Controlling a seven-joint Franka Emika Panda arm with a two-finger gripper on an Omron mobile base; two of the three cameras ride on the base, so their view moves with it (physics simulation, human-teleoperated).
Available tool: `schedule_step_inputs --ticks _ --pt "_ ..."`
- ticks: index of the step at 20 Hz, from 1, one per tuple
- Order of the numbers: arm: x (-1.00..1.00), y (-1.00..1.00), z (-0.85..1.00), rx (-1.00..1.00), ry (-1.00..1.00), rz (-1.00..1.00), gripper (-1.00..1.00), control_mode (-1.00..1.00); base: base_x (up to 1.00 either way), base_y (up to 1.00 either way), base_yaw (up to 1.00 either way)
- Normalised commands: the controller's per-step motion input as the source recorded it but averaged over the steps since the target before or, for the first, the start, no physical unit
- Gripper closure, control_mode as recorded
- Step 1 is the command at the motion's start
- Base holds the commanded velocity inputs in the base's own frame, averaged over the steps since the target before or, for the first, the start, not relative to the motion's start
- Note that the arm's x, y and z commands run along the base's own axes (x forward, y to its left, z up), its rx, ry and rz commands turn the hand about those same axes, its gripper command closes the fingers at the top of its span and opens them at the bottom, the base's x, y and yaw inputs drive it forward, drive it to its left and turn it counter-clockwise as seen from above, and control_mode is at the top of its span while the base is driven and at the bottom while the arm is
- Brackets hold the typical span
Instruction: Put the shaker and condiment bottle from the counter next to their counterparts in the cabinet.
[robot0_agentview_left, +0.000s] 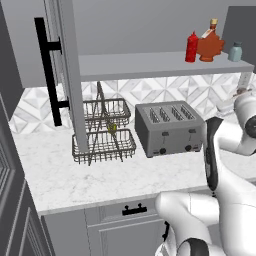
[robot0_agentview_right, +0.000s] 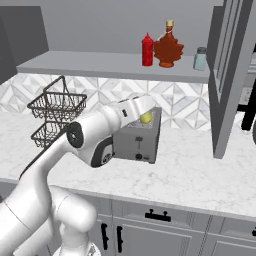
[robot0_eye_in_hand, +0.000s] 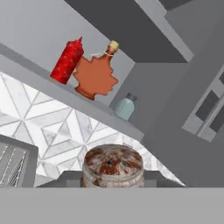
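Note:
My gripper (robot0_agentview_right: 145, 116) is shut on the shaker (robot0_agentview_right: 146, 118), a small brown-and-white speckled cylinder, and holds it to the right of the toaster (robot0_agentview_right: 137, 140). In the hand view the shaker's speckled tan top (robot0_eye_in_hand: 112, 165) sits right in front of the gripper (robot0_eye_in_hand: 112, 177). On the cabinet shelf (robot0_agentview_left: 140, 65) the red condiment bottle (robot0_agentview_left: 191, 47) stands upright, close beside the dark-red leaf-shaped bottle (robot0_agentview_left: 210, 45). The pale blue-grey shaker (robot0_agentview_left: 235, 51) stands a little to that bottle's right. The hand view looks up at all three: condiment bottle (robot0_eye_in_hand: 67, 60), leaf bottle (robot0_eye_in_hand: 95, 75), pale shaker (robot0_eye_in_hand: 125, 107).
The grey toaster (robot0_agentview_left: 170, 127) stands on the marble counter (robot0_agentview_left: 65, 175) under the shelf. A two-tier wire basket (robot0_agentview_left: 103, 131) is to its left. The open cabinet door (robot0_agentview_left: 65, 75) with a black bar handle (robot0_agentview_left: 47, 70) hangs at the left, another door (robot0_agentview_right: 227, 75) at the right.

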Motion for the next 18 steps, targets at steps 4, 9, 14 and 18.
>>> schedule_step_inputs --ticks 4,9,14,18 --pt "0.0 -0.02 0.26 0.02 0.01 -0.16 1.0 -1.0 0.0 0.0 0.0" --pt "-0.01 0.0 0.39 0.25 -0.05 -0.01 1.0 -1.0 0.0 0.0 0.0" --pt "0.0 -0.06 0.91 0.44 -0.01 -0.08 1.0 -1.0 0.0 0.0 0.0" --pt "0.0 -0.05 0.8 0.25 -0.05 -0.11 1.0 -1.0 0.0 0.0 0.0"
